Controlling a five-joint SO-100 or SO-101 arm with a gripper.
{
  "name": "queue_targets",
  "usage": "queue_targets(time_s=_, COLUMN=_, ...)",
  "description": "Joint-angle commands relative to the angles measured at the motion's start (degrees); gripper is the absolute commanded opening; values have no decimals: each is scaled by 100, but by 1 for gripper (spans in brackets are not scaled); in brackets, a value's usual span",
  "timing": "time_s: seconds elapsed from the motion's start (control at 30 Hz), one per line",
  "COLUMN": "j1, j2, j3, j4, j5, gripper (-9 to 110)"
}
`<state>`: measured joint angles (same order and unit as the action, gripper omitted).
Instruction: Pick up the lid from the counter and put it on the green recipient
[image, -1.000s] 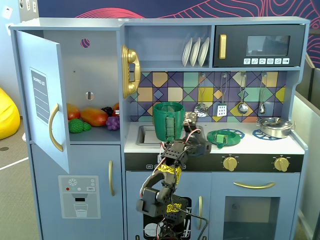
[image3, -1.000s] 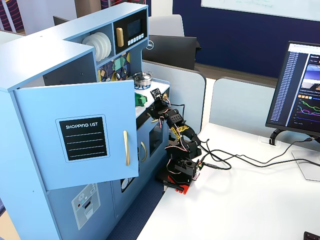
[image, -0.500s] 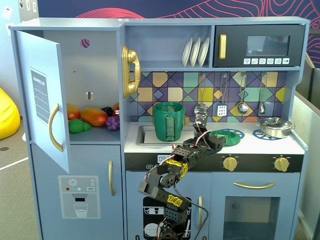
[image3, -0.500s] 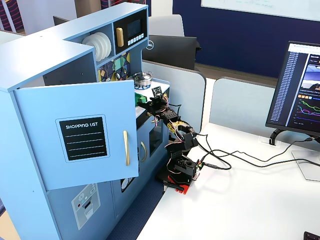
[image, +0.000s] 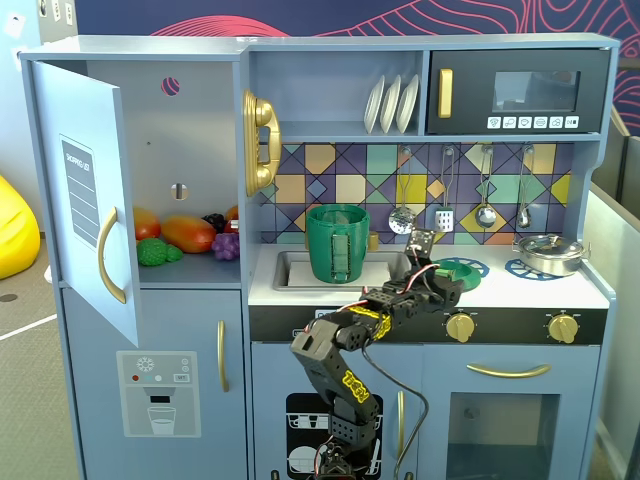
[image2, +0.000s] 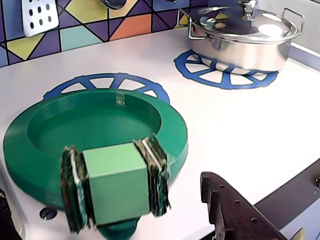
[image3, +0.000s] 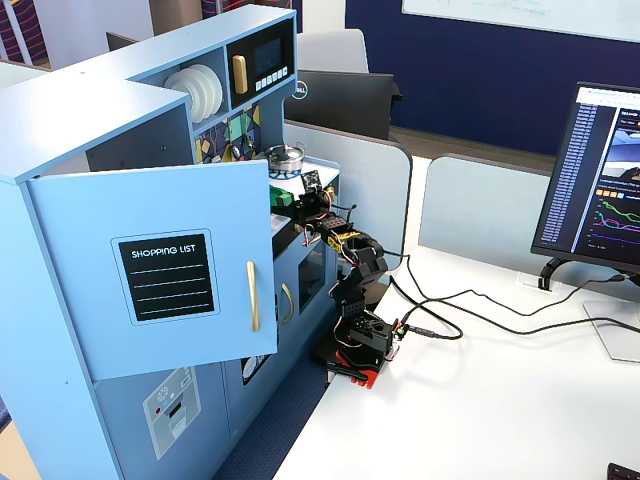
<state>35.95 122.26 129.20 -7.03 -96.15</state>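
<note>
Lid, a smooth round green plastic disc with a blocky raised tab, lies between my gripper fingers, spread wide, gripping nothing; shiny metal pot beyond.

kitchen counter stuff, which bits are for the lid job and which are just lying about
For the job:
the lid, lying on the counter
the green pot, standing by the sink
the claw, reaching over the lid

Just lying about:
silver pot on the other burner
toy fruit
plates
hanging utensils
</note>
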Motion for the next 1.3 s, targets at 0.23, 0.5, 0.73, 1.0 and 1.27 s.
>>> queue_targets(time_s=0.23, j1=-132, j2=-1116, j3=-1538, j4=-158, j5=44, gripper=42)
queue_targets(time_s=0.5, j1=-334, j2=-1556, j3=-1960, j4=88, j5=-290, gripper=17)
queue_targets(time_s=0.73, j1=-422, j2=-1441, j3=-1863, j4=316, j5=-589, gripper=0)
queue_targets(time_s=1.0, j1=-431, j2=-1204, j3=-2742, j4=756, j5=-457, gripper=0)
queue_targets(time_s=1.27, j1=-659, j2=-668, j3=-3946, j4=1775, j5=35, gripper=0)
